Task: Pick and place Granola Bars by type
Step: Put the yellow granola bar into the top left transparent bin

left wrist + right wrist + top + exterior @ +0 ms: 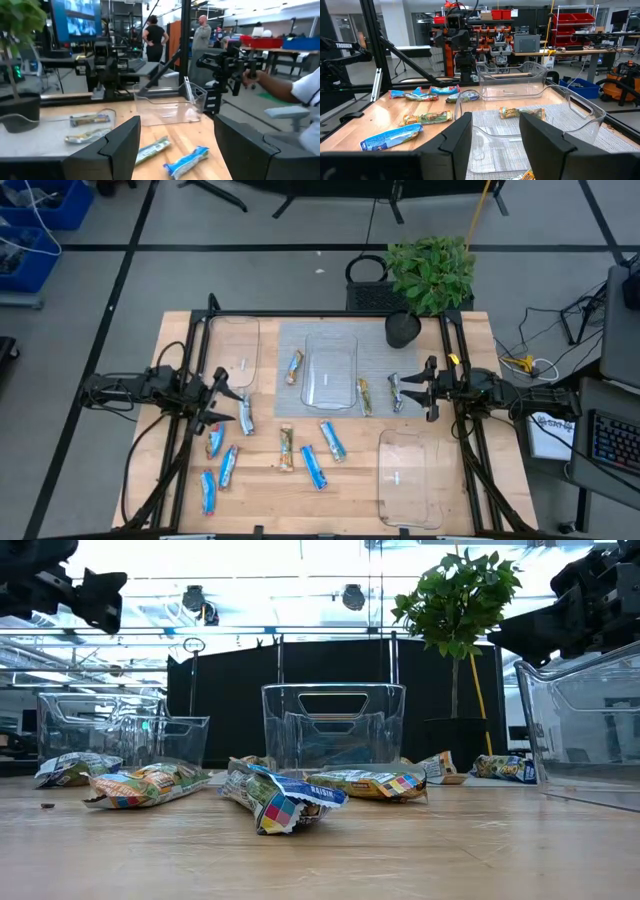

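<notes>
a: where are your end effectors?

b: my left end effector (228, 395) hangs above the worktop (350, 480) near its left edge, fingers spread wide with nothing between them. my right end effector (420, 388) hangs near the right edge, likewise open and empty. both sit clear of the surface; in the low view they show only as dark shapes up in the top corners.

a: and the granola bars?

b: none is in a tray. a silver-grey bar (246, 416) lies just beside my left fingertips. blue bars (227, 466) lie loosely grouped toward the front-left corner, with two more blue ones (332, 440) nearer the middle of the front half and a tan bar (286, 448) between the groups. another tan bar (294, 366) rests on the grey mat (375, 345), just left of the middle tray (331, 372). on that tray's right side lie a tan bar (364, 396) and a silver-grey bar (395, 392), the second one close to my right fingertips.

a: the other trays?

b: one clear tray (240, 348) stands near the back-left corner, another (409, 476) near the front-right corner. all three hold nothing. a potted plant (428, 280) stands at the back edge, toward the right.
</notes>
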